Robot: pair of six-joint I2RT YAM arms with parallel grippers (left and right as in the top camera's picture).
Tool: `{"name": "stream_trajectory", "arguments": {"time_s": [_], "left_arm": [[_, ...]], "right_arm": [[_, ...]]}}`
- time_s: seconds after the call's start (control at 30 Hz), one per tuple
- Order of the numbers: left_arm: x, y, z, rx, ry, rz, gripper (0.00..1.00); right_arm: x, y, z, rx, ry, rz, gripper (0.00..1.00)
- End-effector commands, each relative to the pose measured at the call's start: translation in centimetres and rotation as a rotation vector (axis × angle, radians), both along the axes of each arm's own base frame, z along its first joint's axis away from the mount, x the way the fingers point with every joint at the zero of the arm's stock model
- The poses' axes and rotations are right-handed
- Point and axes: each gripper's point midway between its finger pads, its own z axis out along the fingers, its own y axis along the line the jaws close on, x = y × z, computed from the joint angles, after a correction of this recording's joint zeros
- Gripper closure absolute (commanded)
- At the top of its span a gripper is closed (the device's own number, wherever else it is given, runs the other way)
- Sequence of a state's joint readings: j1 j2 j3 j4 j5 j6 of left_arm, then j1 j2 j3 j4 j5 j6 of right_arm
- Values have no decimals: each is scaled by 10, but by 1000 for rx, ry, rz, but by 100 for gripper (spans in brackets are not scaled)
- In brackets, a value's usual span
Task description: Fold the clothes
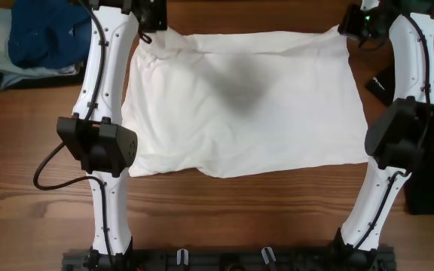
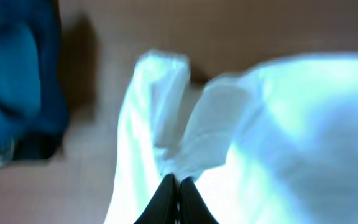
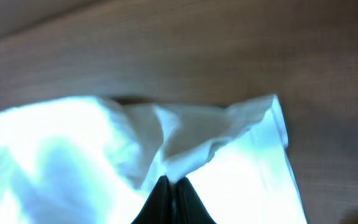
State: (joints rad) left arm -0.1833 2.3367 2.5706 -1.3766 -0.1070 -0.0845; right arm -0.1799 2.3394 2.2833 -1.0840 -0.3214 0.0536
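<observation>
The left gripper (image 2: pixel 178 180) is closed, its jaws pinching a bunched corner of the white garment (image 1: pixel 277 128). The right gripper (image 3: pixel 173 182) is closed too, nipping the garment's other far corner, where the cloth puckers into folds just ahead of its fingertips. Between the two grippers the far hem is stretched across, and from there the garment slopes down to the wooden worktop (image 1: pixel 224 211), reaching back toward the arm bases. Outboard of the left gripper, well apart from the white cloth, sits a heap of blue clothes (image 1: pixel 40 38). Outboard of the right arm, at the worktop's edge, lies a black garment (image 1: pixel 432 192)
</observation>
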Motion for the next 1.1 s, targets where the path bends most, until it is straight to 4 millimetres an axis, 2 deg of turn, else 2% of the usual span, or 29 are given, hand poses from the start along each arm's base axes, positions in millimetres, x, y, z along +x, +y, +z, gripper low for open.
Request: {"name": "stream_trajectory", "arguments": {"time_s": [0.0, 0.17, 0.37, 0.53, 0.6, 0.67, 0.8, 0.93, 1.07], "left_arm": [[-30, 5, 6, -8, 84, 33, 96], [-72, 16, -5, 17, 265, 66, 96], [-79, 18, -19, -12, 322, 92, 96], [-96, 22, -48, 10, 438, 103, 96], [-104, 24, -59, 20, 486, 104, 96], [-114, 26, -76, 32, 546, 108, 96], [-123, 30, -93, 42, 596, 114, 96], [-127, 39, -100, 53, 620, 131, 96], [-119, 58, -102, 42, 597, 176, 96]], "right_arm": [[-19, -16, 13, -21, 30, 0, 95], [-49, -29, 4, -5, 142, 2, 96], [-78, -36, -3, -13, 238, 54, 96], [-91, -35, -9, -16, 291, 75, 96], [-96, -34, -16, -15, 316, 78, 96], [-107, -34, -31, -19, 369, 89, 96], [-119, -41, -48, -32, 429, 67, 96], [-122, -56, -53, -46, 442, 23, 96], [-124, -78, -54, -62, 432, -22, 96]]}}
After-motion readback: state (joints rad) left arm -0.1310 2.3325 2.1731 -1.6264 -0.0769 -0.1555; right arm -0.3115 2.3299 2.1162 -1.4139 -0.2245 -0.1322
